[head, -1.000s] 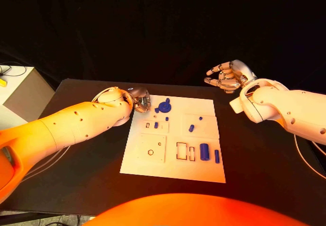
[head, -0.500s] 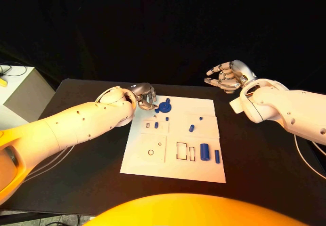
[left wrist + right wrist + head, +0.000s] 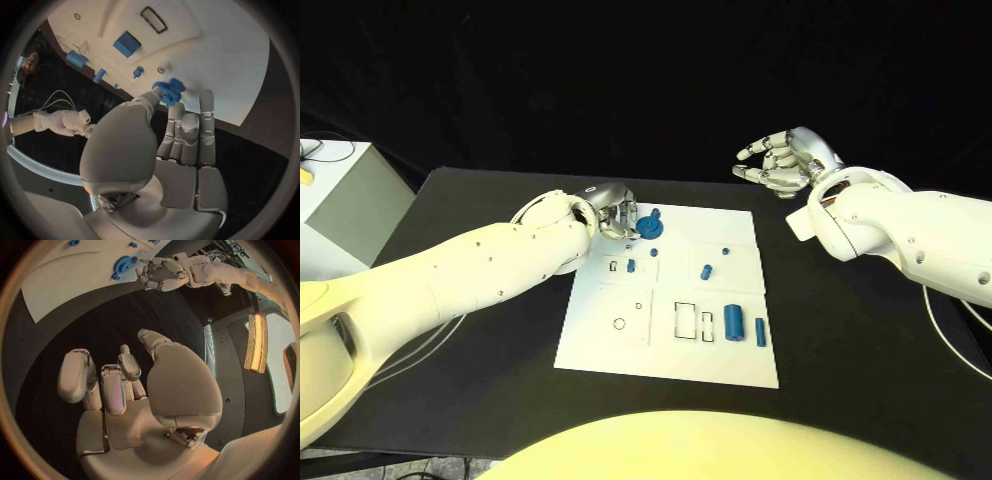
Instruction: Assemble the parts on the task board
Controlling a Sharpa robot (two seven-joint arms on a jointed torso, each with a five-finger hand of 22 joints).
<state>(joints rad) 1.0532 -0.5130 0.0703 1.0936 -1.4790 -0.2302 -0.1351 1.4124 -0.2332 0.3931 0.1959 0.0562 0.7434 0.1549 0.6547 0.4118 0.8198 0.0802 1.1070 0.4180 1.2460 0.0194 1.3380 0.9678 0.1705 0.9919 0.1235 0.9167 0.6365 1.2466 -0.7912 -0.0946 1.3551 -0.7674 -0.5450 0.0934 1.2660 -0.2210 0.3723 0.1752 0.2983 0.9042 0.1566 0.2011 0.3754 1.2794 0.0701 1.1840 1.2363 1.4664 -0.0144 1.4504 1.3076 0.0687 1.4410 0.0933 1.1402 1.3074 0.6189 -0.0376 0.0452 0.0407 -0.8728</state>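
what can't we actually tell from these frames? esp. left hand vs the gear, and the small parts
- Left hand to blue gear: head view, the fingers cover the gear's near edge; left wrist view puts the fingertips at the gear, but a grip or mere touch cannot be told.
- Small blue parts on the task board: too small in the head view to tell seated from lying loose.
- Right hand: raised off the board, nothing in it.

The white left arm reaches in across the black tabletop's left edge, its silver many-fingered left hand point(image 3: 615, 209) set low near the table's far edge, fingers point(image 3: 187, 132) curled and part open at the blue gear. The white right arm comes over the right edge, its silver right hand point(image 3: 783, 160) raised past the far edge, palm open, fingers point(image 3: 103, 382) loosely curled and apart.
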